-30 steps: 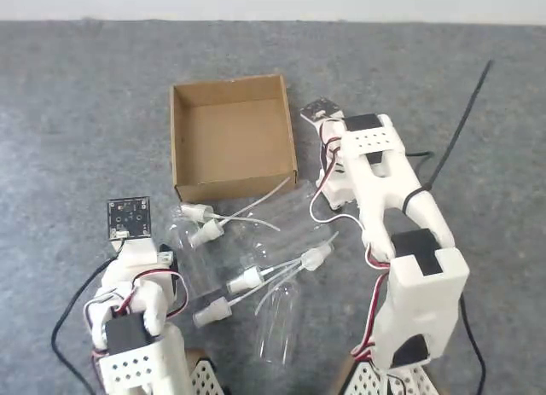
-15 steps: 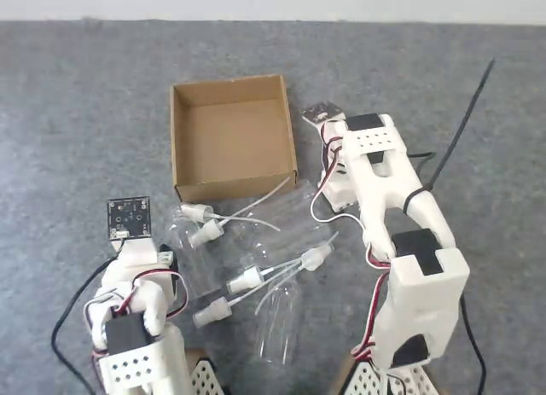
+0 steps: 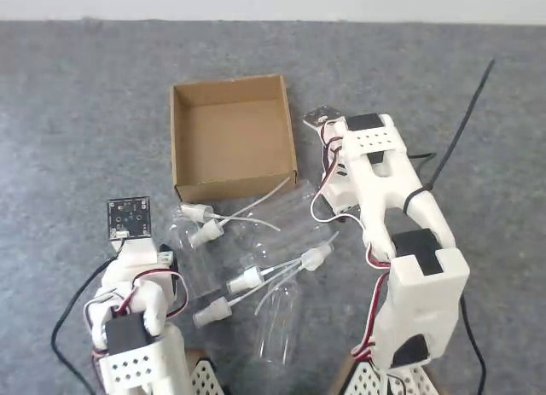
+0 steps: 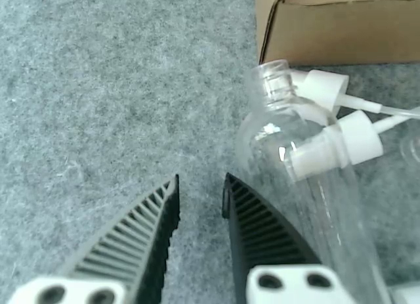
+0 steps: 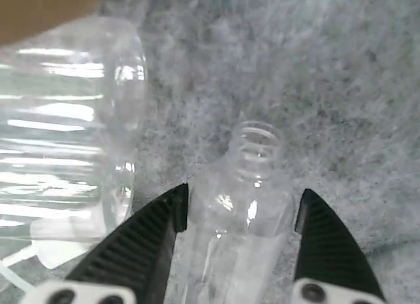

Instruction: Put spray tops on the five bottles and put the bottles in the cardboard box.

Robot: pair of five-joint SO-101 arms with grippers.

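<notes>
Right hand (image 5: 243, 192) slightly farther back.

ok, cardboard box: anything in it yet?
Empty. In the high view the cardboard box has a bare floor; bottles and spray tops lie outside it.

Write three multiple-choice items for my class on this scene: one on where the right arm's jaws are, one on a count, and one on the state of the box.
1. Where are the right arm's jaws?
A. Gripping a cable.
B. On either side of a capless bottle.
C. Shut on a pen.

2. How many white spray tops lie on the table?
A. Two.
B. Eight.
C. Five.

3. The cardboard box is:
A. Empty.
B. Full of bottles.
C. Taped shut.

Answers:
1. B: the right wrist view shows a bare threaded neck between the open jaws.
2. C: five white tops can be counted in the high view.
3. A: the box's bare floor shows from above.
</notes>
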